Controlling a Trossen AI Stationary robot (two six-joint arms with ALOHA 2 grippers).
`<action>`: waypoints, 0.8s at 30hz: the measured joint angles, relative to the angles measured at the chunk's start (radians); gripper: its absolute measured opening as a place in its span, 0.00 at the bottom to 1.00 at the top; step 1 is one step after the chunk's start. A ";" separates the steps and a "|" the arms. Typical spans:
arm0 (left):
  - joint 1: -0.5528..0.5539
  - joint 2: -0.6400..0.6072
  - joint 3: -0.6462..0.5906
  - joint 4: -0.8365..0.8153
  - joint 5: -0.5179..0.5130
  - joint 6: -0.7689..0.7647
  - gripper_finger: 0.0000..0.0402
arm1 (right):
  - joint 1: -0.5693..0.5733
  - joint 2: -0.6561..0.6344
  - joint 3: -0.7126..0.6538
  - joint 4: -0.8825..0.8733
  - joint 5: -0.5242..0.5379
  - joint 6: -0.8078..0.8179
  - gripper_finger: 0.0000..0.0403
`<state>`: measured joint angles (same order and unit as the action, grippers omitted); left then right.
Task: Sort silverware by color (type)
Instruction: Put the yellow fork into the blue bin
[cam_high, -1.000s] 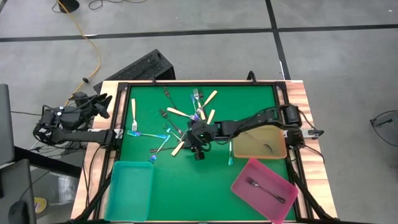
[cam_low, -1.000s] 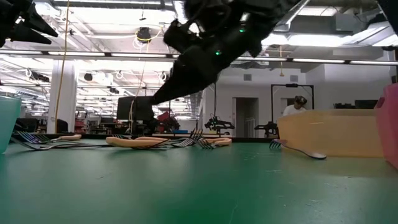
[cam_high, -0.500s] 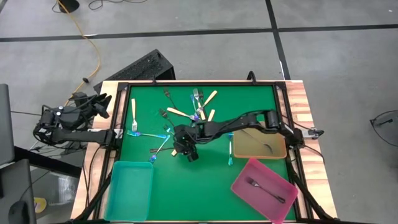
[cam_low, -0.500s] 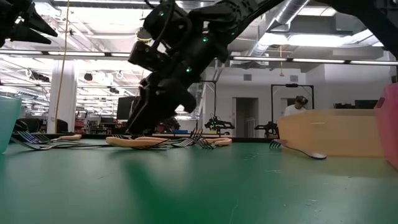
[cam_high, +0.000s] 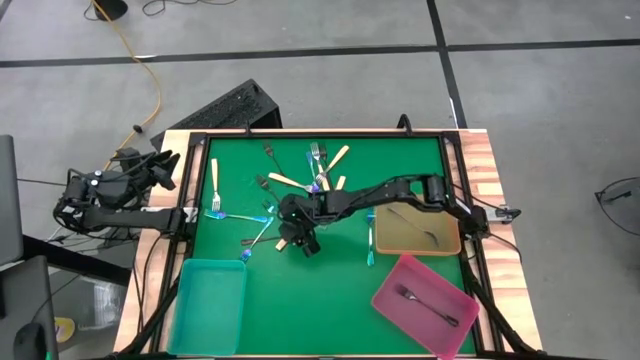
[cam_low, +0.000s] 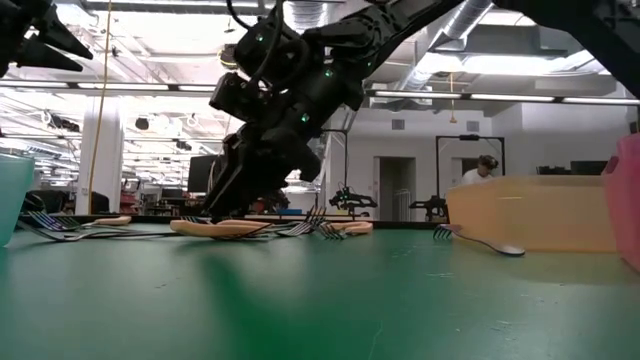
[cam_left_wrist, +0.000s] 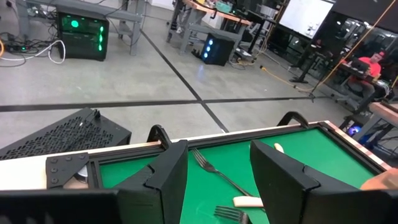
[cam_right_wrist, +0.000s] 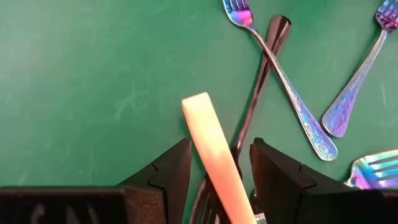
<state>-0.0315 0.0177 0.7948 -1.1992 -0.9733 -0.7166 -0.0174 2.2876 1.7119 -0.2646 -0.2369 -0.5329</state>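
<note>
since a second ago our right gripper (cam_high: 292, 238) has swung from mid-table down over the fork pile, fingers parted astride a cream-handled fork (cam_right_wrist: 214, 162) on the green mat (cam_high: 330, 290); we judge closing and lifting comes next; left gripper (cam_high: 160, 168) waits parted off-table.

**Count of items on the table**

High view: 3 trays — 1 teal (cam_high: 208, 303), 1 tan (cam_high: 417, 243), 1 pink (cam_high: 424, 303). The tan and pink trays each hold 1 dark fork (cam_high: 406, 293). Loose forks overlap; their number cannot be told.
</note>
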 joint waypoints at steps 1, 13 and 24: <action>0.000 0.000 0.000 0.000 0.000 0.000 0.39 | -0.002 0.015 0.000 0.013 -0.002 -0.001 0.46; 0.000 0.000 0.000 -0.018 0.008 -0.061 0.39 | -0.020 0.025 -0.018 0.014 -0.032 -0.028 0.36; 0.000 0.000 0.000 -0.019 0.010 -0.066 0.39 | -0.026 0.023 -0.017 -0.008 -0.032 -0.017 0.23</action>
<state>-0.0315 0.0177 0.7944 -1.2179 -0.9638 -0.7827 -0.0437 2.3108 1.6951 -0.2722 -0.2687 -0.5495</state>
